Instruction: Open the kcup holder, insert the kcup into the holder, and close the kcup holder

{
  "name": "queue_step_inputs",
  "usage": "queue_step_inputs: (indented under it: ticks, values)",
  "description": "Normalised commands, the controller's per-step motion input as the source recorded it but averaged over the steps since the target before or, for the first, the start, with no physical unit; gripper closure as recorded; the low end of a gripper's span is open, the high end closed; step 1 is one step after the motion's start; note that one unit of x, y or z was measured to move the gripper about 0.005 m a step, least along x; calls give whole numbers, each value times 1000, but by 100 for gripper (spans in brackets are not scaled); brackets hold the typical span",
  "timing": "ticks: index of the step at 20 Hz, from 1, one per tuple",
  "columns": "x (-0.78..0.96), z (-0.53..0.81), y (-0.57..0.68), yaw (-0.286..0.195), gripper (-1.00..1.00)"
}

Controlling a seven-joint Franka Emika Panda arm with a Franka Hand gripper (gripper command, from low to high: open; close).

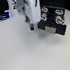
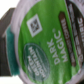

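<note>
Pale counter [image 1: 26,55] carries the kcup holder [image 1: 52,21] at the exterior view's right, red-and-white-topped pods [image 1: 58,17] on top. My claw [image 1: 29,28] hangs just beside it, clamped on the kcup [image 2: 42,42], green lid filling the wrist view.

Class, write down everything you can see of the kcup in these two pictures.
The kcup fills the wrist view: a round pod with a glossy green foil lid printed with a QR code and "DARK MAGIC", and a pale rim. It sits tilted, close under the camera. In the exterior view it shows only as a small white-and-green shape at the pincer, above the white table, not touching it.
</note>
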Motion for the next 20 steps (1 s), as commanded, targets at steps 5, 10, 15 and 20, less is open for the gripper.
queue_step_inputs:
  ticks: [5,10,15,20]
  values:
    - [152,548,660,13,100]
    - [174,435,685,6,100]
    - [166,328,685,9,100]
    - [268,320,694,5,100]
